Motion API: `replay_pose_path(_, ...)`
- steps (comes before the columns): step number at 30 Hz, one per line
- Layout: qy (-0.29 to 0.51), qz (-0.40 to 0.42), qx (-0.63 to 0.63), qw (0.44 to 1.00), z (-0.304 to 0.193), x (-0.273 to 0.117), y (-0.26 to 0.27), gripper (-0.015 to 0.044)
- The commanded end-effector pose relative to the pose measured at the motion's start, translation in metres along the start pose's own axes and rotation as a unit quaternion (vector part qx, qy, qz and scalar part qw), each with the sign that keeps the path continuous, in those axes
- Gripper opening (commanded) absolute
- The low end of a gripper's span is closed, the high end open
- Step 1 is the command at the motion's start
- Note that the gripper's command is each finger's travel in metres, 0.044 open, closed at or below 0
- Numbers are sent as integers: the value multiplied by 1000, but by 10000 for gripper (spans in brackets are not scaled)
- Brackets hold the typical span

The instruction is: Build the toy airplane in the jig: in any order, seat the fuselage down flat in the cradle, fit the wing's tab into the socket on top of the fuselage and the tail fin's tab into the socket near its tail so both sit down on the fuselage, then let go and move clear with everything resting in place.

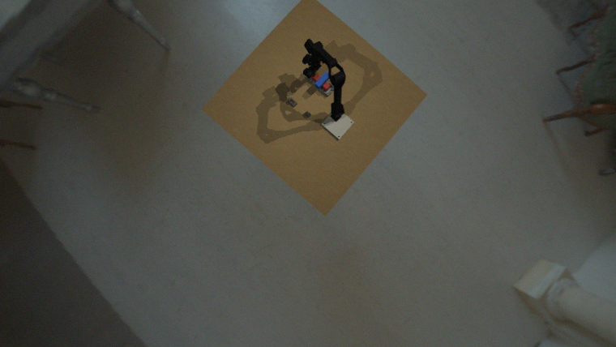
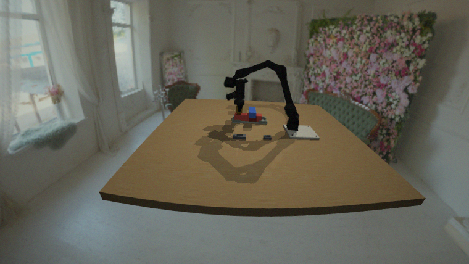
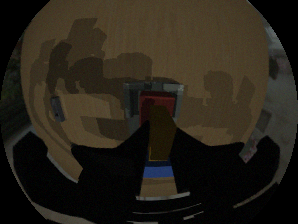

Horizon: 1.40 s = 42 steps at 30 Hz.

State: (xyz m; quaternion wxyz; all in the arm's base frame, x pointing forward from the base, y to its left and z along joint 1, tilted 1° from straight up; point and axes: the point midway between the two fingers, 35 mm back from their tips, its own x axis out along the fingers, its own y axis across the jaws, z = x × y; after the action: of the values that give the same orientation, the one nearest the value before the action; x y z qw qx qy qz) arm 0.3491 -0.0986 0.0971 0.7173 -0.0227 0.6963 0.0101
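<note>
The red fuselage (image 1: 326,86) (image 2: 242,116) (image 3: 158,96) lies lengthwise in the grey cradle (image 2: 250,122) (image 3: 132,107). The blue wing (image 1: 322,80) (image 2: 252,111) (image 3: 158,172) lies crosswise on top of the fuselage. My gripper (image 2: 239,110) (image 3: 156,124) is shut on the dark yellow tail fin (image 3: 161,125). The fin is upright over the fuselage's tail end, with its lower edge at or just above the fuselage top; the fingers hide part of it. Its tab and the tail socket are hidden, so I cannot tell whether the tab is in the socket.
Two small dark grey holders stand beside the cradle: the larger one (image 1: 292,102) (image 2: 239,136) and the smaller one (image 1: 306,114) (image 2: 266,137). The arm's white base plate (image 1: 339,127) (image 2: 305,132) is to the right. The arm arches over the cradle's side.
</note>
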Motion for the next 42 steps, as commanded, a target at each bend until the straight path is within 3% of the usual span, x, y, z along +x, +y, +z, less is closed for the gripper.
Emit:
replay_pose_path(1,0,0,0,1000,0,0,0,38)
replay_pose_path(3,0,0,0,1000,0,0,0,5)
replay_pose_path(7,0,0,0,1000,0,0,0,0)
replay_pose_path(17,0,0,0,1000,0,0,0,260)
replay_pose_path(25,0,0,0,1000,0,-2,0,260)
replay_pose_path(34,0,-2,-2,1000,0,-89,0,260)
replay_pose_path(42,-1,-2,-2,1000,3,-90,0,260)
